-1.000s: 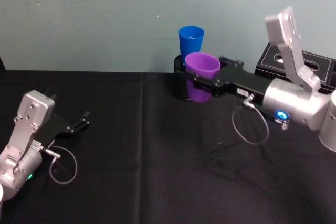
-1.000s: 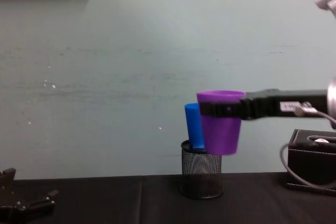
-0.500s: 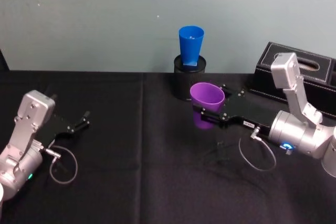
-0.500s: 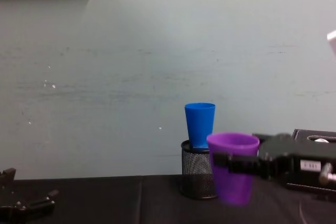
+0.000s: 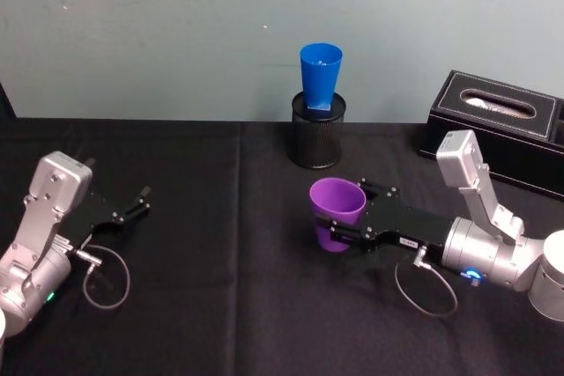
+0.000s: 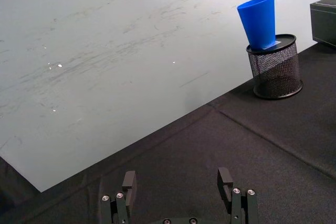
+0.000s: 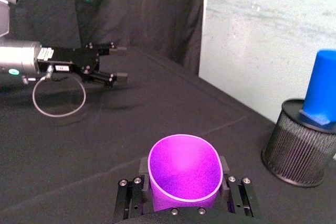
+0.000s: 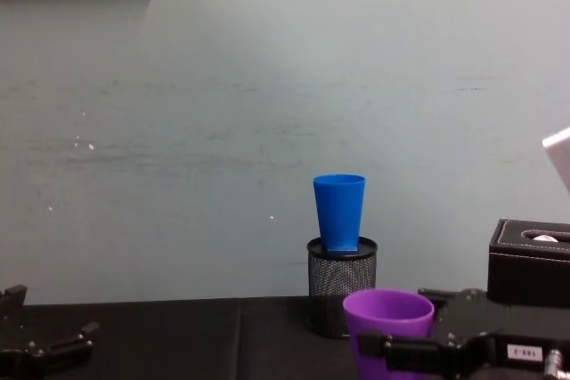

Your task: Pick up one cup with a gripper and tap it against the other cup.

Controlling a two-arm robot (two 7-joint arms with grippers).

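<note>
My right gripper [image 5: 345, 222] is shut on the purple cup [image 5: 335, 202], one flat finger on each side of its wall. It holds the cup upright, low over the black cloth in front of the holder. From the right wrist the purple cup [image 7: 184, 171] opens upward between the fingers [image 7: 128, 199]. The blue cup [image 5: 320, 75] stands upright on top of a black mesh holder [image 5: 317, 140] by the back wall, apart from the purple cup. In the chest view the blue cup [image 8: 339, 211] rises behind the purple cup [image 8: 388, 322]. My left gripper [image 5: 141, 200] rests open at the far left.
A black tissue box [image 5: 498, 125] sits at the back right, beside the right arm. The table [image 5: 220, 305] is covered in black cloth. A cable loop [image 5: 106, 283] lies by the left arm.
My right gripper has carried the purple cup almost straight down from beside the blue cup to a low spot. The left arm has not moved.
</note>
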